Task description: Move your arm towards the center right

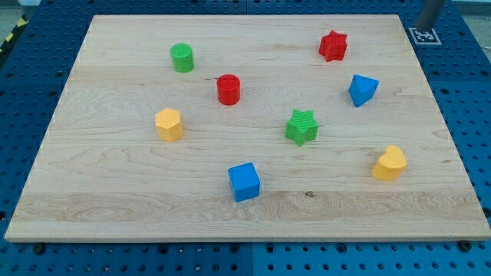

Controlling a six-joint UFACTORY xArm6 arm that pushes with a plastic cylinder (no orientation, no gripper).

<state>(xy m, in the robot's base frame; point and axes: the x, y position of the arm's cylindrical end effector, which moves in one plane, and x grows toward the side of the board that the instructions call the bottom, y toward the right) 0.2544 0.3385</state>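
My rod comes in at the view's top right corner, and my tip (423,26) is just past the wooden board's (115,192) top right corner, off the wood. The nearest blocks are the red star (333,46) to its left and the blue block (362,90) below and left of it. A yellow block (390,163) lies at the lower right. A green star (301,127) sits near the middle. The tip touches no block.
A green cylinder (182,57), a red cylinder (229,89), a yellow hexagonal block (169,124) and a blue cube (244,182) lie on the left and middle. A black-and-white marker tag (424,35) sits by my tip. Blue perforated table surrounds the board.
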